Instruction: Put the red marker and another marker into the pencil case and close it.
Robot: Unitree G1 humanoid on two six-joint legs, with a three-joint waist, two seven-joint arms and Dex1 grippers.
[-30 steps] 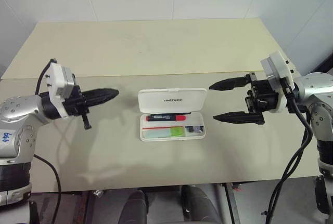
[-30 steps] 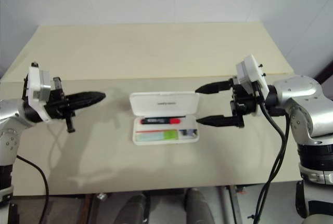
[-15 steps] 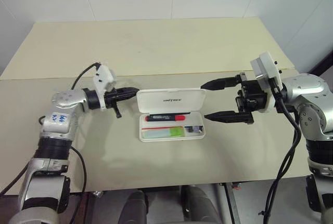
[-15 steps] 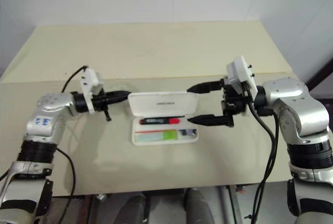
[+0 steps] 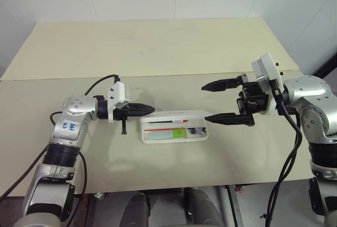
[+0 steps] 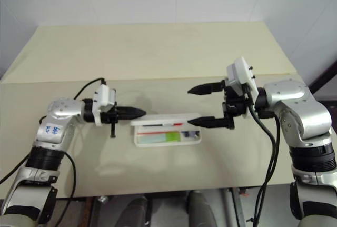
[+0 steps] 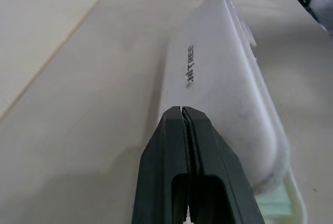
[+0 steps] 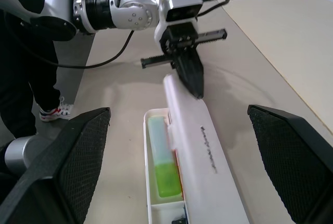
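White pencil case [image 5: 174, 127] half shut on the table [image 5: 158, 53].

Head views: the clenched left gripper [image 5: 151, 109] touches its tilted lid; the right gripper [image 5: 206, 102], fingers spread wide, waits beside it.
Left wrist view: dark letters on the lid.
Right wrist view: green highlighter [image 8: 162, 164] in the tray.

- White pencil case [image 5: 174, 127], centre frame, lid tilted half shut over tray.
- Red marker [image 5: 164, 122], barely visible under lid.
- Green highlighter [image 5: 169, 134], in tray's front row.
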